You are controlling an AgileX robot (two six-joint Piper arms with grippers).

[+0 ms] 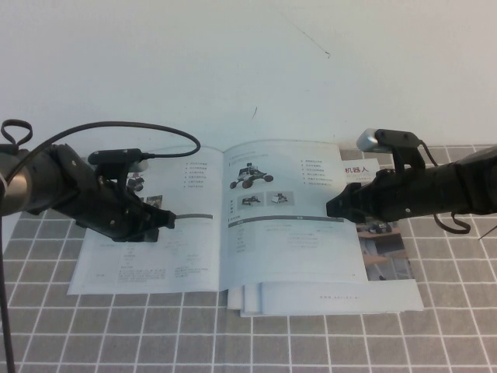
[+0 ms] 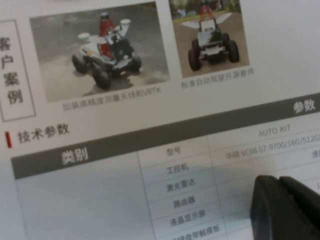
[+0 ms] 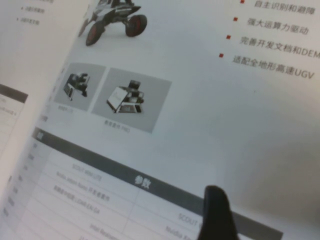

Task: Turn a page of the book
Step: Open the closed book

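The book point(image 1: 155, 256) lies open and flat on the table. Its right-hand page point(image 1: 287, 241) shows a black wheeled robot above two small photos and a grey-barred table; it also fills the right wrist view point(image 3: 165, 130). My left gripper point(image 1: 167, 220) is shut and empty, low over the left-hand page, whose red-topped wheeled robot photos show in the left wrist view point(image 2: 100, 50). Its closed tips point(image 2: 278, 182) hover at that page's table. My right gripper point(image 1: 331, 207) is over the right page close to its outer edge; a dark part of it point(image 3: 215, 210) lies on the page's grey bar.
A booklet with Chinese characters and a room photo point(image 1: 380, 249) lies under the book's right side. Loose white sheets point(image 1: 334, 297) stick out below the book's front edge. The checked tablecloth point(image 1: 155, 334) lies in front, a white wall behind.
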